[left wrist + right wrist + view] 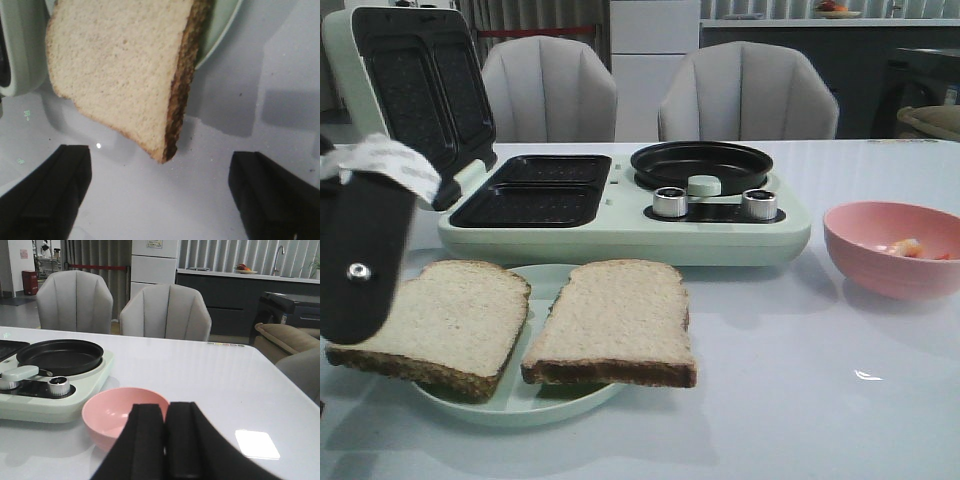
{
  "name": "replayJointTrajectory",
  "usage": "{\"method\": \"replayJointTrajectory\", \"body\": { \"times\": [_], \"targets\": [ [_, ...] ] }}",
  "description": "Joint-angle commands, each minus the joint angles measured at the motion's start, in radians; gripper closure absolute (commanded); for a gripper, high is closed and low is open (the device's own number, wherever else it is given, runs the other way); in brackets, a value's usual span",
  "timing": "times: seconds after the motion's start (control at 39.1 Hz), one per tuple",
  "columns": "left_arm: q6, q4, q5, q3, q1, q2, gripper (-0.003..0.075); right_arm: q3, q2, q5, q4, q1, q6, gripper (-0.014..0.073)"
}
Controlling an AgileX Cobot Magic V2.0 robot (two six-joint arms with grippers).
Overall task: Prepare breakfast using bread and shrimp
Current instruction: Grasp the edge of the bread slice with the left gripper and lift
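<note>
Two slices of bread, the left slice (435, 320) and the right slice (615, 320), lie side by side on a pale green plate (545, 405), both overhanging its rim. My left gripper (360, 250) hangs at the far left beside the left slice. In the left wrist view that gripper (160, 195) is open over bare table, one slice's corner (120, 70) just beyond its fingers and untouched. The shrimp (908, 247) lies in a pink bowl (880, 275) at the right. My right gripper (166, 412) is shut and empty just in front of that bowl (107, 412), hiding part of its inside.
A pale green breakfast maker (620, 235) stands behind the plate, its lid (410, 90) raised. It has two dark grill wells (535, 190), a round black pan (700, 165) and two knobs (670, 202). Two grey chairs (748, 95) stand past the table's far edge.
</note>
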Motion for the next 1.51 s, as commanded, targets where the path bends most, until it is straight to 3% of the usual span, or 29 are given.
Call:
{"method": "replayJointTrajectory", "body": {
  "times": [0.0,1.02,1.1,1.35,1.48],
  "targets": [
    [-0.018,0.044,0.007,-0.046,-0.006,0.043,0.0116,-0.016,-0.02,-0.085,-0.008,-0.005,-0.003,0.0453],
    [-0.062,0.245,-0.129,-0.137,0.149,0.233,0.0127,-0.016,-0.02,-0.085,-0.008,-0.005,-0.003,0.0453],
    [-0.062,0.247,-0.127,-0.15,0.152,0.251,0.0183,-0.016,-0.02,-0.085,-0.008,-0.005,-0.003,0.0453],
    [-0.062,0.237,-0.075,-0.158,0.152,0.26,0.0495,-0.016,-0.02,-0.085,-0.008,-0.005,-0.003,0.0453],
    [-0.062,0.219,-0.037,-0.158,0.152,0.242,0.0554,-0.016,-0.02,-0.085,-0.008,-0.005,-0.003,0.0453]
  ]
}}
